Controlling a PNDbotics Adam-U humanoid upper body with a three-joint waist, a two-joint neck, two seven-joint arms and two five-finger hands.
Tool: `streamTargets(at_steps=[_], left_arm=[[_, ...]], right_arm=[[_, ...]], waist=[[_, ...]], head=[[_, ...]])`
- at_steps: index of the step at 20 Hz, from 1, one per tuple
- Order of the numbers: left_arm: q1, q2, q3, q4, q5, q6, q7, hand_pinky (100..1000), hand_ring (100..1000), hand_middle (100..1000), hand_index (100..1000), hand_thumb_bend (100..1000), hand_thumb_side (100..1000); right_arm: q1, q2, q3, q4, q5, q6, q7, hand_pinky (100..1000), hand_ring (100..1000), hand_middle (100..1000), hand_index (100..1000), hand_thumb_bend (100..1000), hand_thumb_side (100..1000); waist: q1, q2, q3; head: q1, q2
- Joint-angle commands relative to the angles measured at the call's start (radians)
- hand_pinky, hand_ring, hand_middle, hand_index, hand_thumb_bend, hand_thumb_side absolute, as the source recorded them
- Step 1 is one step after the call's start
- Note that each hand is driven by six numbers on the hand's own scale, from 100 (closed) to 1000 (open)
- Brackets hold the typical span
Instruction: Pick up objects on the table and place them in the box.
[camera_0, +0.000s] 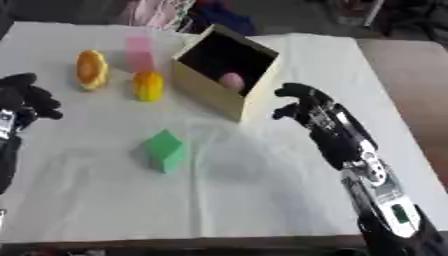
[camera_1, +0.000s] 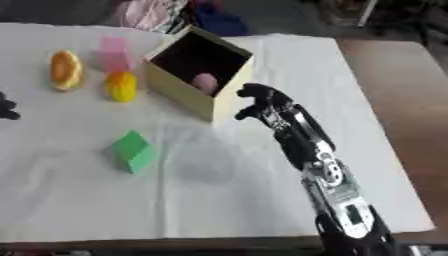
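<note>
The pale wooden box (camera_0: 229, 75) sits tilted on the white surface (camera_0: 262, 200), a pink object (camera_0: 232, 80) inside. The right hand (camera_0: 302, 102) hovers beside it, fingers curled, holding nothing; a green block (camera_0: 164, 150) lies nearby.

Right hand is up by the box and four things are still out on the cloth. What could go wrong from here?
1. The right hand hangs beside the box corner, fingers curled; swinging left could knock it.
2. The yellow object and pink block sit close by the box wall, cramping a grasp.
3. The green block lies between both hands; the left hand might collide.
</note>
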Motion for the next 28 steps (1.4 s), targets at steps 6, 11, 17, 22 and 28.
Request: streamTargets(at_steps=[6, 11, 17, 22, 28], left_arm=[[-0.237, 0.25, 0.099, -0.025, 0.119, -0.146, 0.184, 658, 653, 633, 800, 100, 566], [-0.425, 0.375, 0.143, -0.023, 0.204, -0.166, 0.348, 693, 677, 678, 814, 100, 342], [-0.662, 0.475, 0.18, 0.206, 0.209, -0.105, 0.486, 759, 685, 689, 814, 100, 563], [-0.811, 0.538, 0.172, 0.605, 0.226, -0.054, 0.532, 757, 671, 657, 800, 100, 616], [-0.878, 0.601, 0.078, 1.106, 0.212, -0.02, 0.407, 757, 654, 622, 793, 100, 617]], right_arm=[[0.0, -0.011, -0.004, -0.013, 0.006, 0.0, 0.004, 827, 638, 789, 851, 100, 679], [0.002, -0.007, 0.005, -0.011, 0.004, 0.001, 0.012, 827, 638, 789, 851, 100, 679], [0.0, 0.003, 0.016, -0.009, -0.002, 0.004, 0.023, 827, 638, 789, 851, 100, 680], [-0.003, 0.01, 0.025, -0.007, -0.005, 0.007, 0.034, 827, 638, 789, 850, 100, 680], [-0.005, 0.011, 0.034, -0.004, -0.006, 0.009, 0.044, 827, 638, 789, 851, 100, 680]], waist=[[0.016, -0.038, -0.009], [0.013, -0.042, -0.028], [0.007, -0.044, -0.061], [0.009, -0.048, -0.088], [0.015, -0.052, -0.11]], head=[[-0.002, 0.005], [0.011, 0.005], [0.036, 0.005], [0.05, 0.005], [0.06, 0.005]])
